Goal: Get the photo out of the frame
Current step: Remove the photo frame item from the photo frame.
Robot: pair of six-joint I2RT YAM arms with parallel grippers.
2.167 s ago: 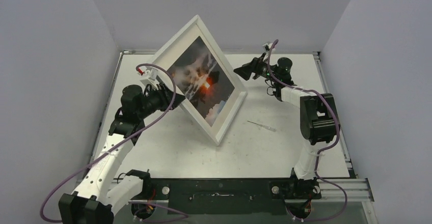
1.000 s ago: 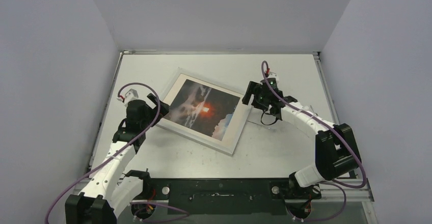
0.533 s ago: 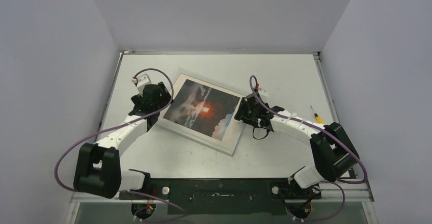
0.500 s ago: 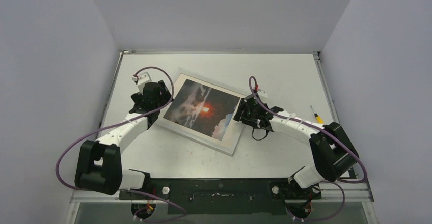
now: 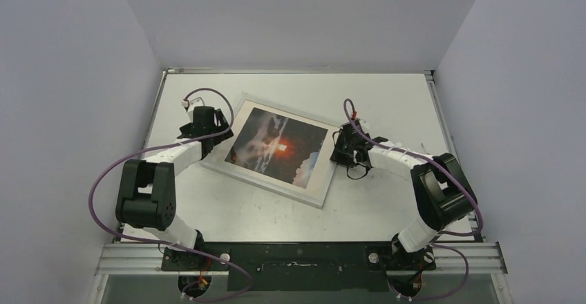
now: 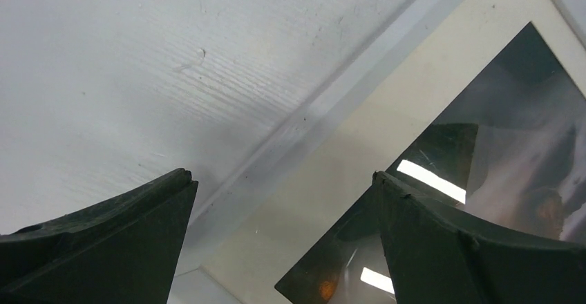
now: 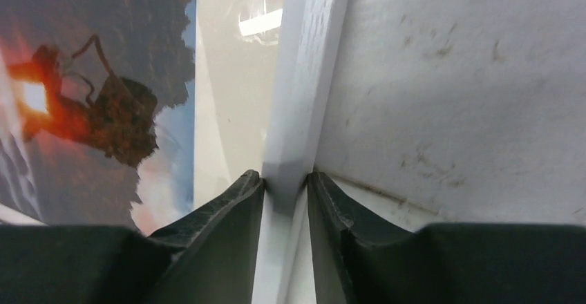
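Observation:
The frame [image 5: 262,185] lies flat and face up on the table, its narrow white border turned a little clockwise. The photo [image 5: 276,145] shows behind the glass: grey clouds around an orange glow, with a cream mat round it. My right gripper [image 5: 336,148] is at the frame's right edge. In the right wrist view its gripper [image 7: 283,176] is shut on the white border [image 7: 311,62], with the photo [image 7: 97,76] to the left. My left gripper [image 5: 217,126] hangs open over the frame's left edge. In the left wrist view that gripper [image 6: 280,175] straddles border [image 6: 332,103] and photo [image 6: 511,110], touching nothing.
The white table [image 5: 387,97] is closed in by walls at the back and on both sides. A black rail [image 5: 297,255] runs along the near edge. Purple cables loop over both arms. The left arm's elbow [image 5: 145,193] is folded near the table's left side.
The frame, held upright two seconds ago, now lies flat. Over the last second my right gripper came to its right edge and closed on the border. My left gripper shifted to the frame's left edge.

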